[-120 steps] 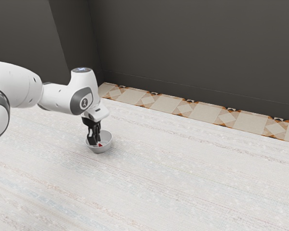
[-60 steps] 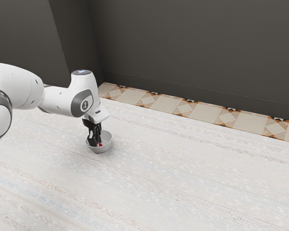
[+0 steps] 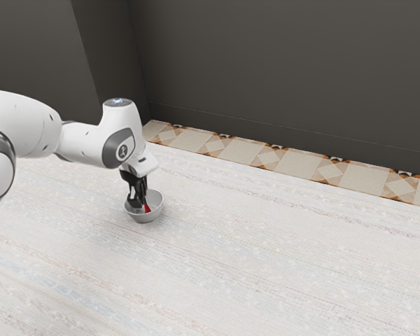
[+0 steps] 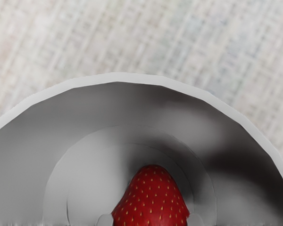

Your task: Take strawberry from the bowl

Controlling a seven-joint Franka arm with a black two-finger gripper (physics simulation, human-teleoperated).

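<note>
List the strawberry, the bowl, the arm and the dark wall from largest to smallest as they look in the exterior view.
Largest to smallest:
1. Dark wall
2. Arm, partly cut off by the picture's edge
3. Bowl
4. Strawberry, partly hidden

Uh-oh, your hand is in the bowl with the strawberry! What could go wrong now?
The strawberry might slip out: it narrows to a tip, and I only pinch it from two sides.
It could also get squashed if my gripper squeezes too hard, since both fingers press on it.
And my fingers are down inside the bowl, so I might bump its rim and tip it on the way up.
</note>
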